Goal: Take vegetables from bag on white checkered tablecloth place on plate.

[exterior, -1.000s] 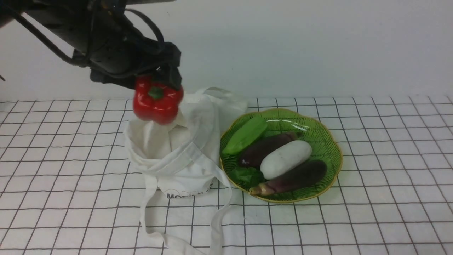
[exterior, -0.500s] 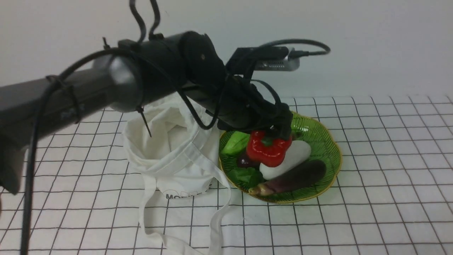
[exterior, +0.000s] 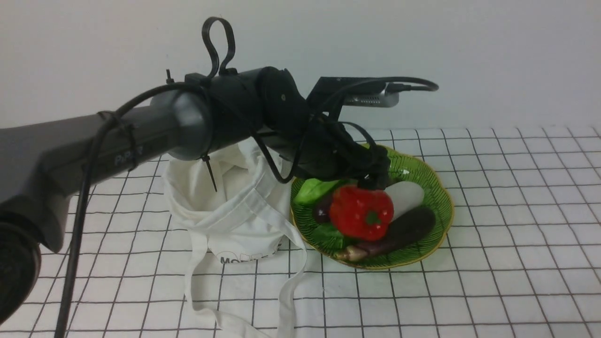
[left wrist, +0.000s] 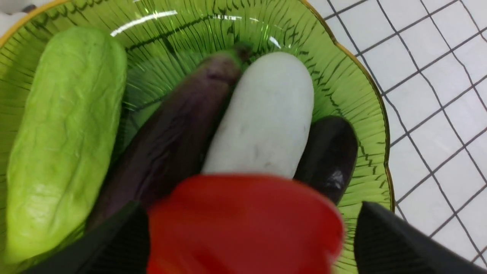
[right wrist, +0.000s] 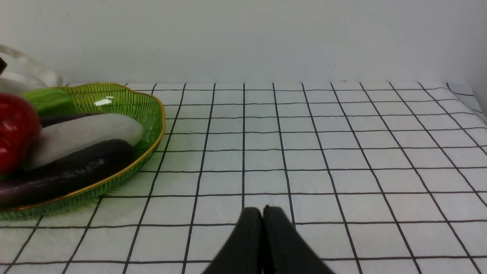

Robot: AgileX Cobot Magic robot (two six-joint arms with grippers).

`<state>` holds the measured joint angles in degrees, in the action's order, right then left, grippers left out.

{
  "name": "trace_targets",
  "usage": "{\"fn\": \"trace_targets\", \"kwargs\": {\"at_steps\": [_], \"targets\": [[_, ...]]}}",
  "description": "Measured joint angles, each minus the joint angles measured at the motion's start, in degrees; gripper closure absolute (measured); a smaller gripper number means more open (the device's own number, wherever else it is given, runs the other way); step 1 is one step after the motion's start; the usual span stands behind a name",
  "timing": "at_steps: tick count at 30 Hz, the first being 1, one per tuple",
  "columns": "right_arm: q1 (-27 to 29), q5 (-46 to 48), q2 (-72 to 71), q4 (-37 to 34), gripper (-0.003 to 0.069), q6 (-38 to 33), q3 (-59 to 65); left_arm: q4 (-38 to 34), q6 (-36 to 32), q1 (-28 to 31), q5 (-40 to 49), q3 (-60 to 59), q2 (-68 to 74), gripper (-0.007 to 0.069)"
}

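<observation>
The red bell pepper [exterior: 361,212] lies tilted on the other vegetables in the green plate [exterior: 439,195], its green stem facing the front. My left gripper [exterior: 375,180] hovers just above it, open. In the left wrist view the blurred pepper [left wrist: 243,224] sits between the spread fingers [left wrist: 384,236], with a gap on one side. The white bag [exterior: 225,206] stands slumped and open left of the plate on the white checkered tablecloth [exterior: 516,234]. My right gripper [right wrist: 262,211] is shut and empty, low over the cloth to the right of the plate [right wrist: 148,110].
On the plate lie two dark purple eggplants [exterior: 404,230], a white oblong vegetable [exterior: 406,195] and a green leafy vegetable [exterior: 312,190]. The bag's long straps [exterior: 286,291] trail toward the front edge. A white wall stands close behind the table.
My left arm carried the pepper from above the bag over to the plate and lowered it. The jaws are open and the pepper has tipped forward onto the vegetables.
</observation>
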<state>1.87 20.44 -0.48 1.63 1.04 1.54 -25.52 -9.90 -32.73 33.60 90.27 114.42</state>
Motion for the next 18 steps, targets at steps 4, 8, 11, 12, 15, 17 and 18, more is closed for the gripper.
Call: {"fn": "trace_targets", "kwargs": {"at_steps": [4, 8, 11, 12, 15, 17, 18], "targets": [[0.00, 0.00, 0.00, 0.00, 0.0676, 0.00, 0.00, -0.05, -0.13, 0.00, -0.60, 0.00, 0.00, -0.0060], [0.00, 0.00, 0.00, 0.00, 0.0676, 0.00, 0.00, 0.09, -0.26, 0.00, 1.00, -0.06, -1.33, -0.0059], [0.00, 0.00, 0.00, 0.00, 0.0676, 0.00, 0.00, 0.13, -0.26, 0.13, 3.02, -0.12, -5.68, -0.0001], [0.00, 0.00, 0.00, 0.00, 0.0676, 0.00, 0.00, 0.15, -0.26, 0.27, 3.85, -0.12, -7.66, 0.0028], [0.00, 0.00, 0.00, 0.00, 0.0676, 0.00, 0.00, 1.03, -0.07, 1.38, 9.12, -0.12, -14.25, 0.0179], [0.00, 0.00, 0.00, 0.00, 0.0676, 0.00, 0.00, 1.64, -0.02, 2.09, 12.11, -0.12, -17.79, 0.0278], [0.00, 0.00, 0.00, 0.00, 0.0676, 0.00, 0.00, 2.53, -0.02, 2.62, 16.08, -0.12, -20.89, 0.0369]]}}
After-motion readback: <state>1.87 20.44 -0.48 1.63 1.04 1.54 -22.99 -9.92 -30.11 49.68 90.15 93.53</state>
